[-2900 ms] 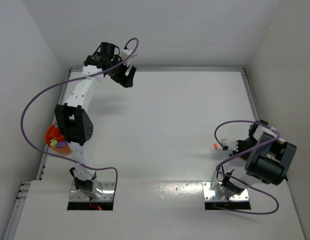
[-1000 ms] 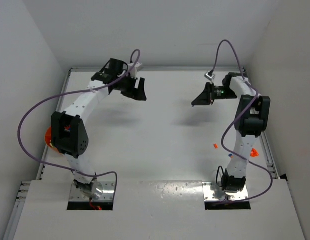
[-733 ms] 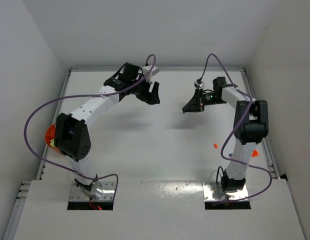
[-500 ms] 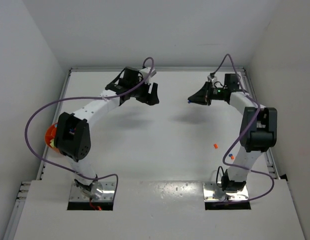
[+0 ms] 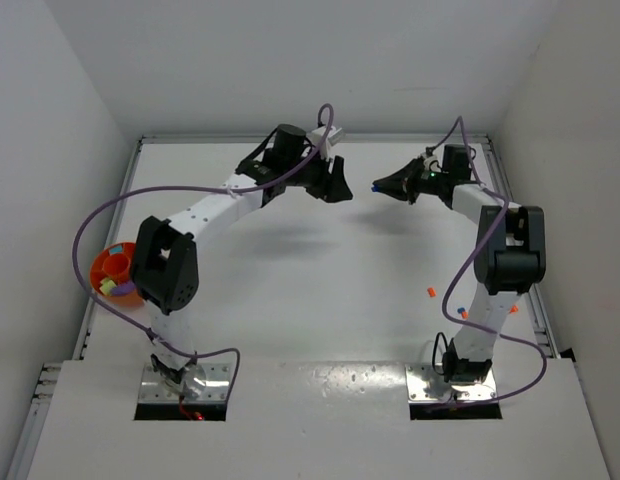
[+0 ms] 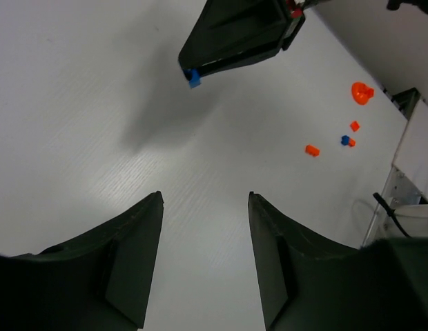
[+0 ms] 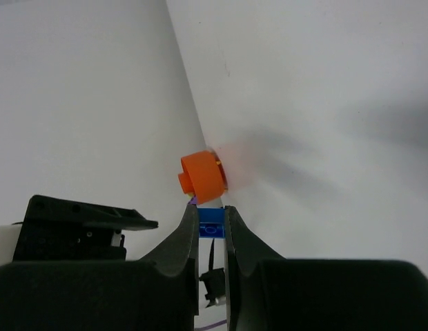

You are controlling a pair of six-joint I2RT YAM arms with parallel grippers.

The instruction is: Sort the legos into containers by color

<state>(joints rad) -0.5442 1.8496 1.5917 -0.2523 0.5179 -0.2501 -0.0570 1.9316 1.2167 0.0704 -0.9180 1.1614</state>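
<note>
My right gripper (image 5: 380, 186) hangs above the far middle of the table, shut on a small blue lego (image 7: 211, 226) pinched between its fingertips. That lego (image 6: 194, 78) also shows at the tip of the right gripper (image 6: 235, 34) in the left wrist view. My left gripper (image 5: 337, 186) faces it from the left, a short gap away. The left gripper (image 6: 204, 196) is open with nothing between its fingers. The orange bowl (image 5: 98, 265) sits at the table's left edge with lime and purple legos inside. The bowl (image 7: 202, 178) also appears beyond the right gripper (image 7: 211, 210).
Loose legos lie on the right side of the table: an orange one (image 5: 431, 292), a blue and orange pair (image 5: 461, 313), and an orange piece (image 5: 513, 308) by the right rail. White walls close in the back and both sides.
Both grippers have swung in toward each other over the far middle of the table. The left jaws have narrowed. The right gripper has kept the blue lego.
</note>
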